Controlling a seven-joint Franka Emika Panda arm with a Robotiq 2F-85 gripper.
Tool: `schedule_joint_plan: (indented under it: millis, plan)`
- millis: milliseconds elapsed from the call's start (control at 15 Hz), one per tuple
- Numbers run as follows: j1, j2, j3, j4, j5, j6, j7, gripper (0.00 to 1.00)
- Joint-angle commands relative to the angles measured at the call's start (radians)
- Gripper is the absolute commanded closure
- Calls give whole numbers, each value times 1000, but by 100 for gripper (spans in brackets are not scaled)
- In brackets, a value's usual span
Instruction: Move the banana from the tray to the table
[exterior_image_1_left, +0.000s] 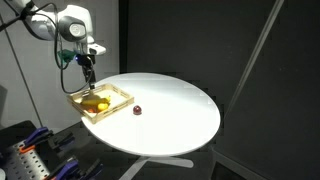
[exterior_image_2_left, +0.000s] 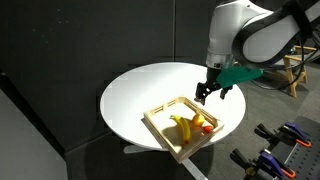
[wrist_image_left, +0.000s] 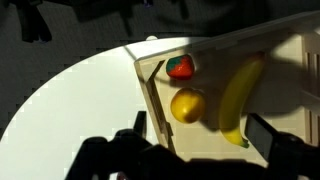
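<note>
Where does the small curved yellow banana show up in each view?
Exterior view: banana left of centre, inside the shallow light wooden tray.
Exterior view: banana lower middle, in the tray.
Wrist view: banana at right, beside a round orange-yellow item.
Shared landmark: the tray.

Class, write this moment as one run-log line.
claw: open, above tray | banana: in tray, ungrasped | table: no banana yet
</note>
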Motion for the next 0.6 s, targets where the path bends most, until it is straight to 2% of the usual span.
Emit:
schedule_joint_plan:
  millis: [0, 533]
  plan:
    - [8, 53, -7, 41, -36, 24, 91, 0]
    - [53, 203, -39, 143, -94, 39, 212, 0]
